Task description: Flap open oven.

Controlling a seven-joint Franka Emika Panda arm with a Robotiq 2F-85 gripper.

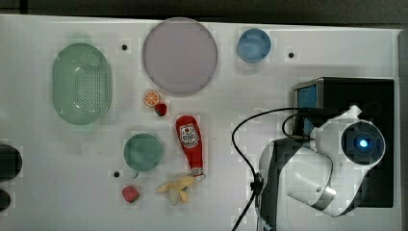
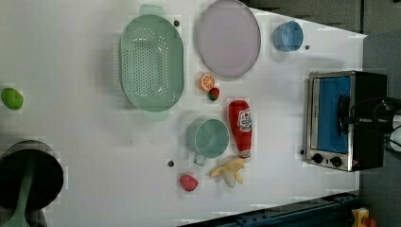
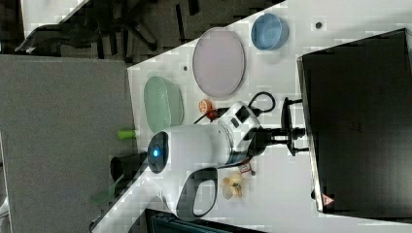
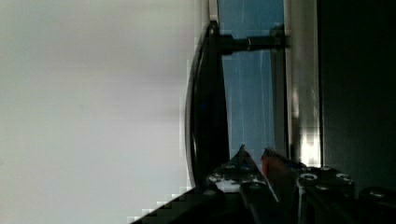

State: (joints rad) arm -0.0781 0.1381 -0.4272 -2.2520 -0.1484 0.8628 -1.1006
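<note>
Oven [image 2: 343, 120] at the left view's right on white table [image 2: 94, 56], blue glass door [image 2: 333, 113] up, flush in silver frame. Gripper [image 4: 254, 156] at dark bar handle [image 4: 205, 107], fingertips nearly together, just beside the bar, against glass; clamped or not, couldn't tell. Ketchup bottle [image 1: 190, 144], green cup [image 1: 143, 152] close together.

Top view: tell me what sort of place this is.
Most likely a robot lab's mock kitchen bench, not a real kitchen. A white table with bolt holes carries a toaster oven, a ketchup bottle, toy-like fruit and a green colander, with a Franka arm mounted beside them.
</note>
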